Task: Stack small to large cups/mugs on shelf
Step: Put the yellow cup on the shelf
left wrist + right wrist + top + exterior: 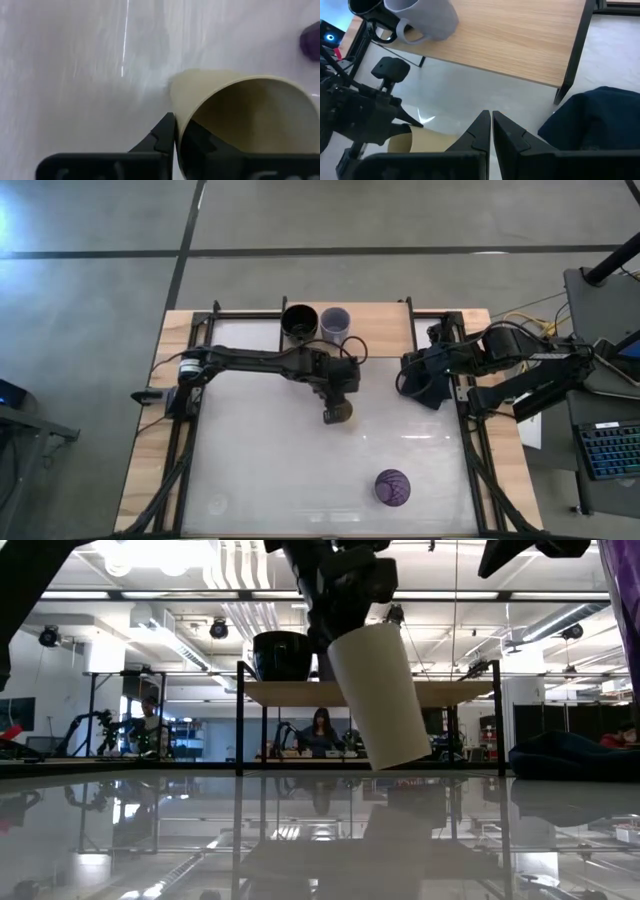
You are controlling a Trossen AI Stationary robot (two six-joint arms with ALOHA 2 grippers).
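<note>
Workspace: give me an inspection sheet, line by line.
Surface: white tabletop, glossy, reflecting the room.
Job's things: black mug and lavender-grey mug side by side on the shelf; cream cup lifted and tilted; purple tumbler alone on the tabletop, away from the shelf.
Clutter: dark navy cloth beside the shelf leg.
Grippers: left gripper clamps the cream cup's rim; right gripper shut, empty, near the cloth.
Cables: some by the right arm's base.
Surroundings: keyboard off-table; people in the room behind.

Two mugs point(315, 323) side by side on the shelf point(385, 330), tumbler point(392, 487) on table point(250, 460) well in front
</note>
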